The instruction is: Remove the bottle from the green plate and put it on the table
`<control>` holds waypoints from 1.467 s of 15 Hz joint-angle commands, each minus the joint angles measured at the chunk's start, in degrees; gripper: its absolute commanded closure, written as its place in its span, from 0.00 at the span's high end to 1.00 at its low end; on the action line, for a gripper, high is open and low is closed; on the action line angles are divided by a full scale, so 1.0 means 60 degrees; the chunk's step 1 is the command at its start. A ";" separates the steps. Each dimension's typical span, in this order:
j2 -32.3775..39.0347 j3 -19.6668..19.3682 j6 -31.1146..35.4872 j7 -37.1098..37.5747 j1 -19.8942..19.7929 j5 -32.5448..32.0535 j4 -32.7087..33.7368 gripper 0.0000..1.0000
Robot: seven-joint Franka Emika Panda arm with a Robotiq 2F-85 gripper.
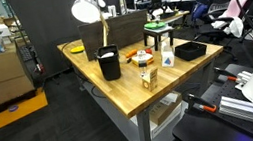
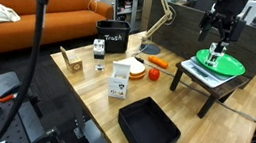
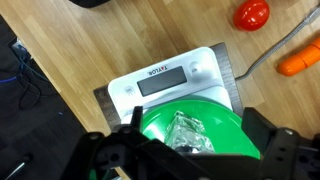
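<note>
Bottle [image 3: 190,133] clear, crinkled, on green plate [image 3: 236,124]

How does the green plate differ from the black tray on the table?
The green plate is round and flat; the black tray is rectangular with raised walls. The plate sits on a scale, under the gripper; the tray lies directly on the table. Both look about equally wide.

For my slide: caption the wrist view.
Open gripper hovers over a clear bottle on the green plate atop a white scale.
</note>
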 commanded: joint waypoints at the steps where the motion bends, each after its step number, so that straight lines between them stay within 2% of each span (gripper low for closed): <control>1: 0.0005 0.0000 -0.0005 0.0001 -0.0007 0.0000 0.0007 1.00; 6: 0.0091 -0.0037 -0.0037 0.0132 0.0012 -0.0024 0.0098 1.00; 16: 0.1198 -0.0121 -0.0383 0.2432 -0.0066 0.0065 0.1567 1.00; 22: 0.1579 -0.0432 -0.0075 0.2804 -0.0022 -0.0371 0.2123 1.00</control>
